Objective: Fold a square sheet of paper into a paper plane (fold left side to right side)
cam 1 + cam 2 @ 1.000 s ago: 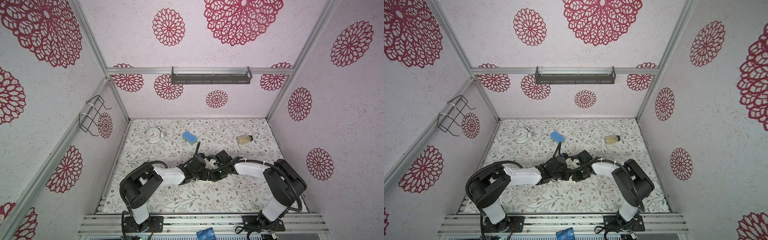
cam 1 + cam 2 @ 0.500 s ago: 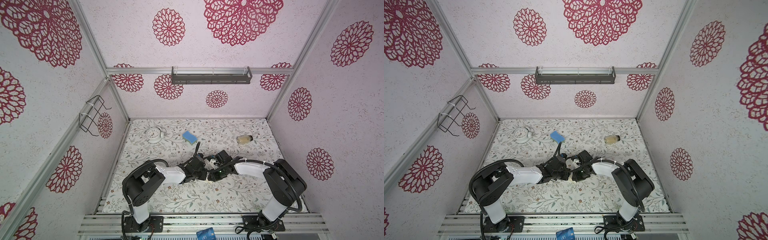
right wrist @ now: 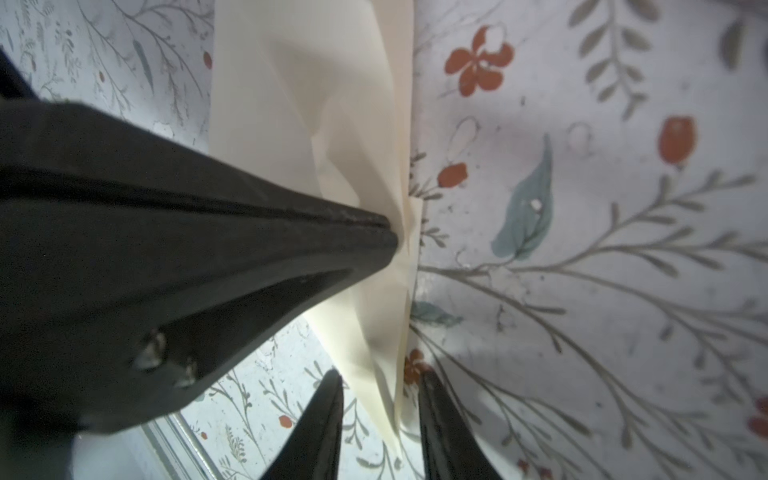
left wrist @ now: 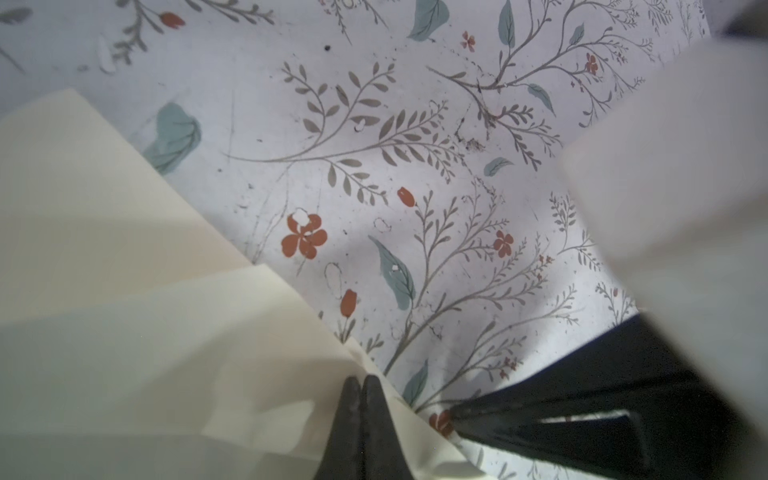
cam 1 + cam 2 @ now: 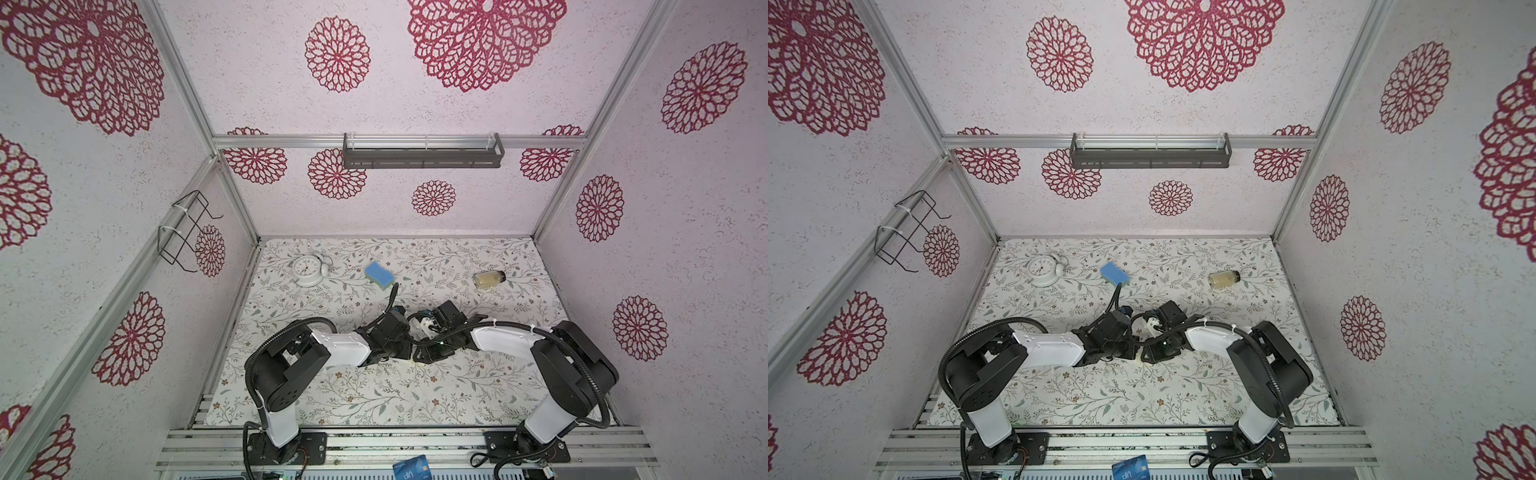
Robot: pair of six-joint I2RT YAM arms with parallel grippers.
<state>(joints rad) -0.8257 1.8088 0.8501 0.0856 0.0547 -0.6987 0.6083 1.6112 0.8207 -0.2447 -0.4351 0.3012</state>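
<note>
The folded paper [image 4: 124,332] is plain cream; the table cover [image 5: 374,395] white with grey sprigs, teal leaves and rust-red flowers; the walls [image 5: 395,104] pale with crimson lace rosettes. Far side: white clock [image 5: 306,270] at left, blue sponge [image 5: 379,275], pale-yellow jar [image 5: 489,278] at right.

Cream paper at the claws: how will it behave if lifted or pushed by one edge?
Probably floppy: the paper wrinkles softly toward the tip of the shut left claw. It looks thin, so likely light; a push may slide or buckle it on the floral mat. The open right claw straddles its edge; lifted there alone, it would likely droop.
</note>
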